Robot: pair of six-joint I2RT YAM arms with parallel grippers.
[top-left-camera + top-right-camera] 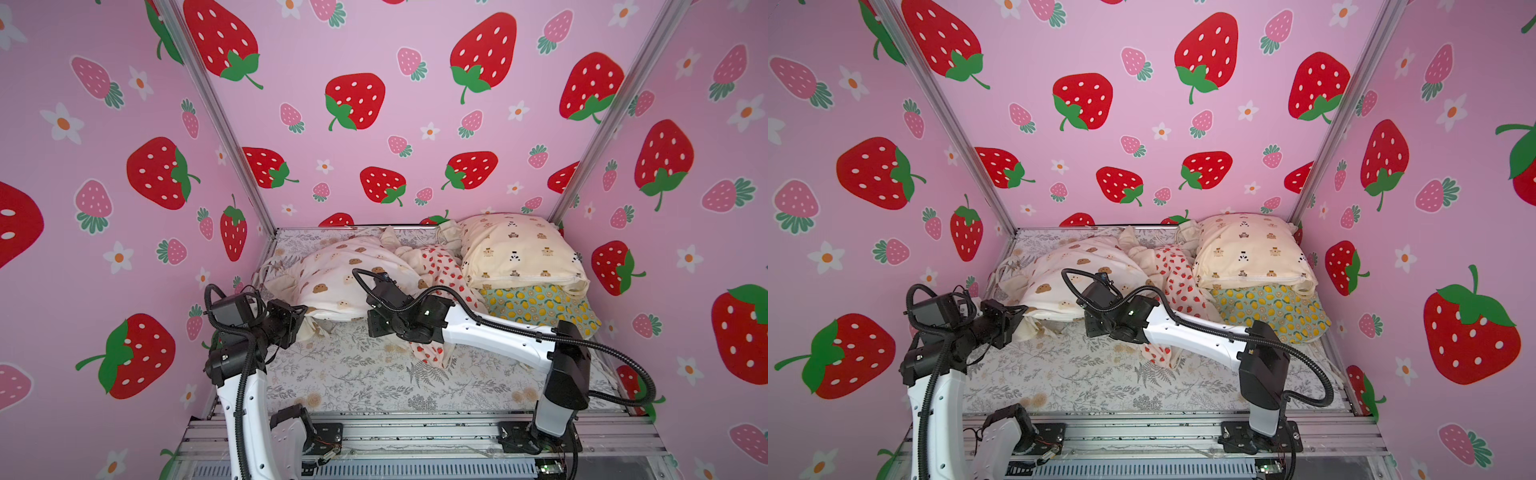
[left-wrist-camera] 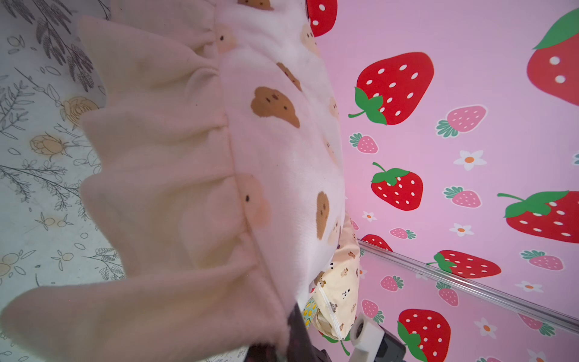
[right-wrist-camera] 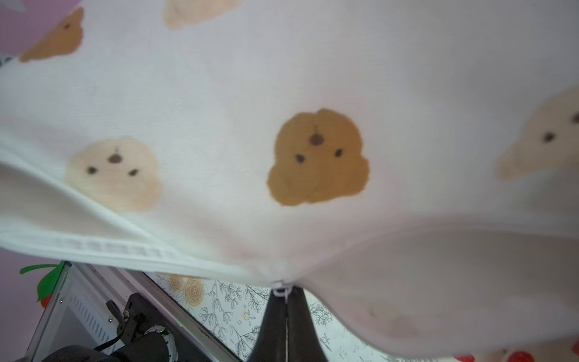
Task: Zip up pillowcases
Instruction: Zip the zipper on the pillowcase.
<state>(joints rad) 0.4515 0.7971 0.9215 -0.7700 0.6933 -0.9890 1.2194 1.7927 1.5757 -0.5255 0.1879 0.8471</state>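
The bear-face pillowcase [image 1: 332,274] lies toward the surface's [image 1: 353,382] far left corner. The left jaws pinch its ruffle [image 2: 163,188]; the right jaws, pressed together, pinch the zipper pull [image 3: 281,290]. The zipper [image 3: 109,247] runs lengthwise along its near side between them.

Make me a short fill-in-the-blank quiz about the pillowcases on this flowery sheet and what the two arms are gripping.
1. The right tool pinches the small white pull of the bear-face pillowcase's ____.
2. The teal pillowcase under the bear-and-panda pillowcase is printed with yellow ____.
3. The strawberry-print pillowcase lies partly under the ____ arm.
4. The left tool is clamped on a cream ruffle of the ____-face pillowcase.

Missing words: zipper; lemons; right; bear.
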